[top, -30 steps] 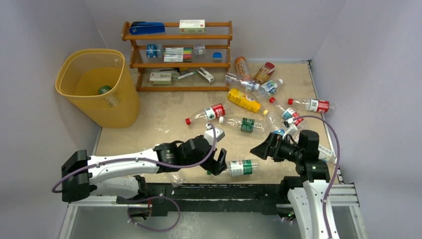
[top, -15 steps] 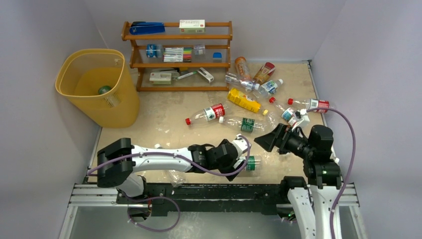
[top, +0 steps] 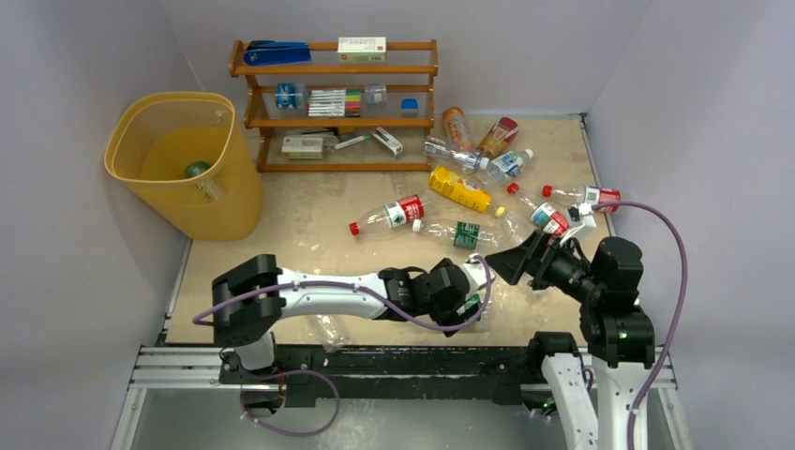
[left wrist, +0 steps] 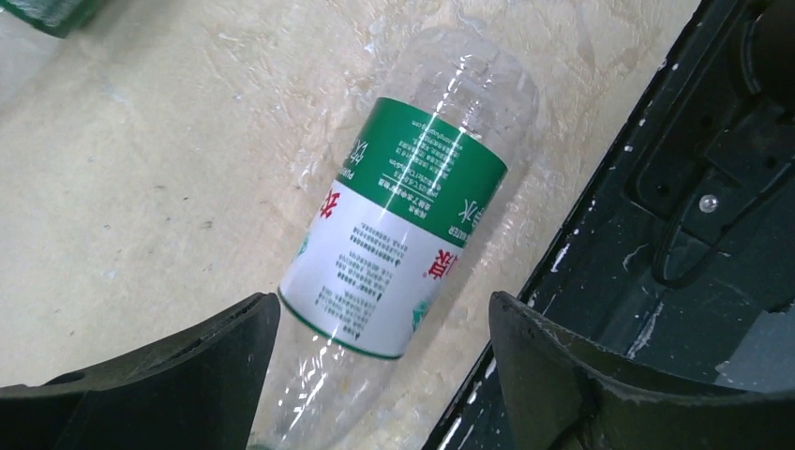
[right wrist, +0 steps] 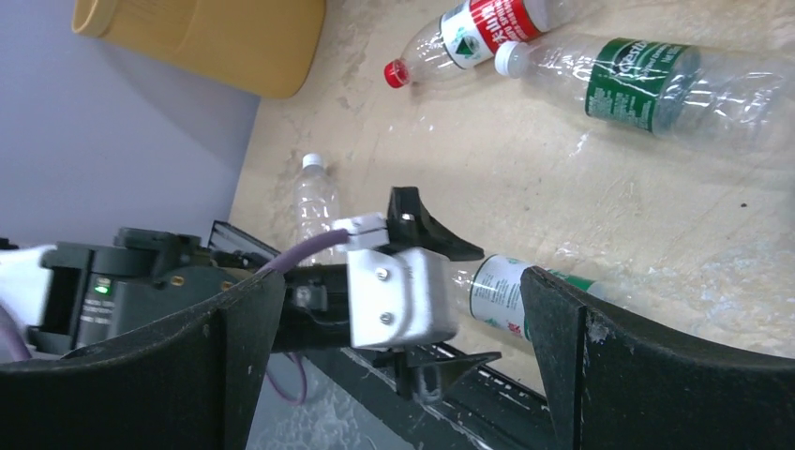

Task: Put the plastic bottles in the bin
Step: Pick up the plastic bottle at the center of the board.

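Left arm (top: pixel 337 292) has stretched farther right along the bench's (top: pixel 309 216) near edge since a second ago; right arm (top: pixel 614 281) has drawn back toward the right side. Left fingers (left wrist: pixel 382 314) are now over the green-and-white-labelled bottle (left wrist: pixel 403 234), spread wide and gripping nothing. Bottle lies flat at the front of the bench, its long axis about parallel to the black rail (left wrist: pixel 656 187) at the near edge. In the left wrist view it runs from lower left to upper right, white half of the label nearest the fingers, green half beyond. Cap end cannot be made out. Lower body sits in the gap between the two fingers, apart from both. Right fingers (top: pixel 511 262) fully spread, empty, raised just right of the left fingers. Other bottles (top: pixel 441 202) scattered mid-bench and far right. Yellow bin (top: pixel 220 197) far left, one round green object (top: pixel 197 170) inside.
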Controlling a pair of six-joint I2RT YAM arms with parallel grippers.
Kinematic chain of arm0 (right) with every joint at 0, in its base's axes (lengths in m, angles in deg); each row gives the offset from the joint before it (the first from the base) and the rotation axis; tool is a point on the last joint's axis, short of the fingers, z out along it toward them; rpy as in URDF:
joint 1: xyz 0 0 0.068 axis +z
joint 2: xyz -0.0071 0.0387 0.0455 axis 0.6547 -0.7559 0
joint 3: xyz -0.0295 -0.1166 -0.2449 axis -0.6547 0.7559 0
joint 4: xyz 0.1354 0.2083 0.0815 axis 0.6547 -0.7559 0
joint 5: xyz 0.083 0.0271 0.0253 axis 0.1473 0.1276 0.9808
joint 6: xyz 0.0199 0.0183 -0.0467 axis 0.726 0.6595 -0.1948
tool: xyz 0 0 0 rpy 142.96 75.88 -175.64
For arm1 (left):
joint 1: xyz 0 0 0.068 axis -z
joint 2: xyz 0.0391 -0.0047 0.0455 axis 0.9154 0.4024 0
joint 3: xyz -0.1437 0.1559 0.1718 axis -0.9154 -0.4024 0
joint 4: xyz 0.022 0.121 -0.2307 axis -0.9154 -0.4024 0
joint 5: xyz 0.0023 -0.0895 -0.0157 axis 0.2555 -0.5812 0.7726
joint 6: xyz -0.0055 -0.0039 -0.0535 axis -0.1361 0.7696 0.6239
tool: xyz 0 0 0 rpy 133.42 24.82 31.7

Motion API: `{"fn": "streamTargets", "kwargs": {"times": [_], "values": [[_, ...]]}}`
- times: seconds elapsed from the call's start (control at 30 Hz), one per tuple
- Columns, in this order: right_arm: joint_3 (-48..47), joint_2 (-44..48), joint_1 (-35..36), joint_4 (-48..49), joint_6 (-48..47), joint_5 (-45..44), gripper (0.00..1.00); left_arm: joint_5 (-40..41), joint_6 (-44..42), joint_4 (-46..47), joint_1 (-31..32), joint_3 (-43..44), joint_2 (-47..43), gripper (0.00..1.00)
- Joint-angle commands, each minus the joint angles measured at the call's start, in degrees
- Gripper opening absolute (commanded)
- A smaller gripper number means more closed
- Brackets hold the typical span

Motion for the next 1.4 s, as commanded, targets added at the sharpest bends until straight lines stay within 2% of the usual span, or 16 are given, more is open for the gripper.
{"fn": "streamTargets", "kwargs": {"times": [0.0,0.3,0.4,0.5,0.6,0.67,0.77,0.93,1.2,1.37], "values": [[-4.0,0.2,0.0,-1.3,0.8,0.1,1.0,-5.2,-4.6,1.2,0.3,1.1,4.3,0.82],[-4.1,1.0,0.0,-2.5,1.0,1.5,1.0,-7.0,-5.4,2.7,0.3,1.2,9.4,0.79],[-3.8,1.3,0.1,-2.4,1.1,1.8,1.0,-4.7,-4.3,2.1,0.3,1.1,9.5,0.68],[-4.0,1.2,0.0,-2.3,1.2,2.1,1.0,-0.6,-3.5,-0.2,0.2,1.7,8.5,0.49],[-4.3,0.8,0.1,-1.8,1.2,2.4,1.0,5.3,-2.4,-2.7,-0.9,2.4,5.9,0.42],[-4.5,0.5,0.0,-1.5,1.4,2.5,1.0,7.1,-1.3,-4.1,-3.1,2.4,3.7,0.41],[-5.1,0.1,0.0,-1.1,1.5,2.6,1.0,8.1,0.6,-5.3,-9.2,1.4,-1.5,0.4],[-5.7,-1.1,0.0,-0.9,1.2,2.9,1.0,8.0,2.4,-8.2,-23.1,2.1,-11.0,0.41],[-5.6,-3.4,0.0,2.3,1.4,4.3,1.0,6.9,-1.7,-16.8,-42.7,19.7,-14.8,0.43],[-7.2,-4.6,0.1,1.0,1.1,4.9,1.0,-1.2,-0.7,-17.2,-57.0,29.0,-13.4,0.44]]}}
